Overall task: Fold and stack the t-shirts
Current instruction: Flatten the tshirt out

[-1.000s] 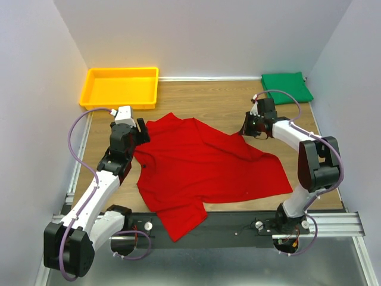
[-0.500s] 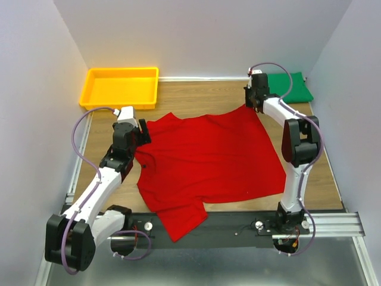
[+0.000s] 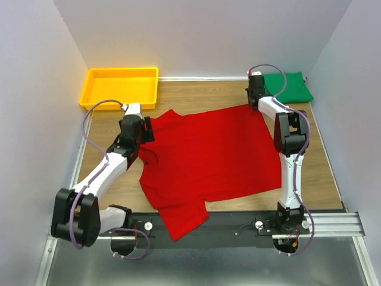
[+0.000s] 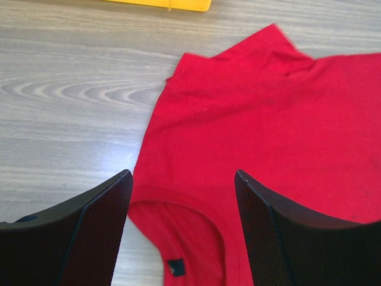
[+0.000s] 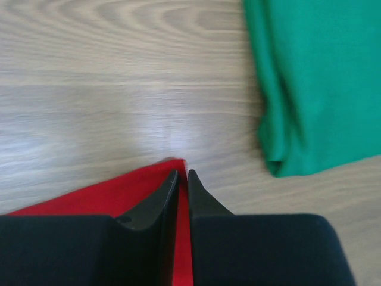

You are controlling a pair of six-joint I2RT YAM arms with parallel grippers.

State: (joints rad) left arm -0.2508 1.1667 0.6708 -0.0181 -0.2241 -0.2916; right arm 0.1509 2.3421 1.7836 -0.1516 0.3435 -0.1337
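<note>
The red t-shirt [image 3: 208, 155] lies spread over the middle of the table, one sleeve hanging over the near edge. My right gripper [image 3: 255, 102] is shut on its far right corner [image 5: 172, 170], near the folded green t-shirt [image 3: 287, 87], which also shows in the right wrist view [image 5: 315, 77]. My left gripper [image 3: 138, 132] is open and empty above the shirt's collar [image 4: 178, 238] and left shoulder [image 4: 238, 119]; its fingers [image 4: 95, 232] straddle the neck opening without touching the cloth.
A yellow plastic tray [image 3: 90, 95] stands at the far left corner, its edge showing in the left wrist view [image 4: 161, 5]. Grey walls close in the left, back and right. Bare wood [image 3: 202, 95] shows beyond the red shirt.
My right gripper has pulled the red shirt's corner toward the far right, flattening the cloth. My left gripper has moved a little lower over the shirt's left shoulder.
</note>
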